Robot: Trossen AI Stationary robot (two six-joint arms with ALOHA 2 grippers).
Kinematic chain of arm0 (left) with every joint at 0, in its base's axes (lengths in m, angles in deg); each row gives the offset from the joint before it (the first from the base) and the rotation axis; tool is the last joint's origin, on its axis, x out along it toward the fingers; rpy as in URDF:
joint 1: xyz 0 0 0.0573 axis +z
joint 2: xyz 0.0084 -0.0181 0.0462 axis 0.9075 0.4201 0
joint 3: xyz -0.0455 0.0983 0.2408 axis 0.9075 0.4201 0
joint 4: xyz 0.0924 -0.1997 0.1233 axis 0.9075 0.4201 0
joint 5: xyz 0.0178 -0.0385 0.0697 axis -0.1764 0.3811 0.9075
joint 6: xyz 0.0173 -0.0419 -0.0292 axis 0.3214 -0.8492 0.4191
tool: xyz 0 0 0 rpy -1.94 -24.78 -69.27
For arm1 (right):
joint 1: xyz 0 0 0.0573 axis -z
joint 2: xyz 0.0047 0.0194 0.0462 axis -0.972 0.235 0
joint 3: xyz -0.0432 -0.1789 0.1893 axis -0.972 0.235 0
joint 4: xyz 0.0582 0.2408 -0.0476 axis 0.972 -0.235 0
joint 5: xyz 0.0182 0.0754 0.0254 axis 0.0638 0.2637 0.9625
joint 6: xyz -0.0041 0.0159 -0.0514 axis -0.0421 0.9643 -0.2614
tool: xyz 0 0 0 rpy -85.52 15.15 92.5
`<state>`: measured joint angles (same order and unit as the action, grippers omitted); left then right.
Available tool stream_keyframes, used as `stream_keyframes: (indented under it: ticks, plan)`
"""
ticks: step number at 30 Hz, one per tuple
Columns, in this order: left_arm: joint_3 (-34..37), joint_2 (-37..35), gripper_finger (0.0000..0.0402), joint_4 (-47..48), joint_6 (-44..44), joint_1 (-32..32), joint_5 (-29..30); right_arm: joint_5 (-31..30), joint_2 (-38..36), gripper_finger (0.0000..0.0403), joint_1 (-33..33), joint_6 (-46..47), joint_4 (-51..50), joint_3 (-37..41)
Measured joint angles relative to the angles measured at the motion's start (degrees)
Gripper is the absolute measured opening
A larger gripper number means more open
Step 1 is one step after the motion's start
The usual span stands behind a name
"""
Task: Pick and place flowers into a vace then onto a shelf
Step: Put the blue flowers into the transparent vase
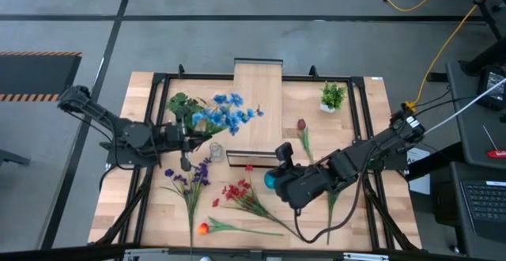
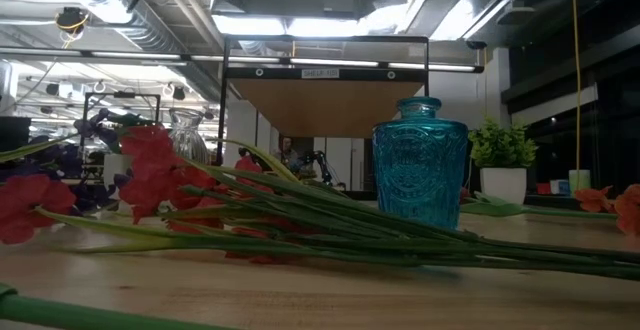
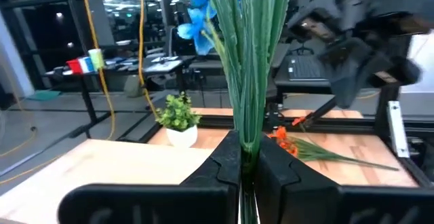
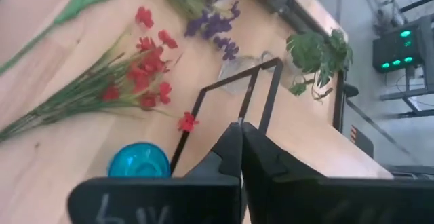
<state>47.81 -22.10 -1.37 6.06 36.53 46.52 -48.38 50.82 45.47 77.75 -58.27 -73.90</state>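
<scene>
Overhead, a wooden table fills the centre of the frame. The left gripper [image 1: 187,138], at centre left, is clenched on the green stems of the blue flowers [image 1: 228,112], whose bright blue blooms fan toward the upper centre over the shelf [image 1: 259,95]. In the left wrist view the bundle of long, flat green stems [image 3: 249,61] rises from between the closed fingers [image 3: 220,170], with a blue bloom near the top.

The shelf is a light-wood board on a thin black frame, standing at the upper middle of the table.

The right gripper [image 1: 283,155] sits at centre right, fingers pressed together on nothing, just beside a blue glass vase [image 1: 271,180].

Loose stems lie along the lower part of the table: purple flowers [image 1: 190,175] at lower left, red flowers [image 1: 237,191] at lower centre, an orange flower [image 1: 203,228] near the bottom edge, and a dark red tulip [image 1: 301,125] right of the shelf. A clear glass vase [image 1: 215,152] stands by the shelf's lower left corner.
</scene>
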Motion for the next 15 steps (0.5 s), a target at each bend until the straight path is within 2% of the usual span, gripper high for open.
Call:
stream_keyframes:
  ticks: [8,15]
  plan:
    - [4.5,-0.7,0.0012,-5.5,2.5,-2.5,4.3,-0.7,-11.1,0.0,0.0,-0.5,21.5,20.8]
    - [14.5,-0.6,0.0012,-28.3,9.8,-2.4,4.9,-1.0,-19.0,0.0,0.0,-6.6,45.5,38.6]
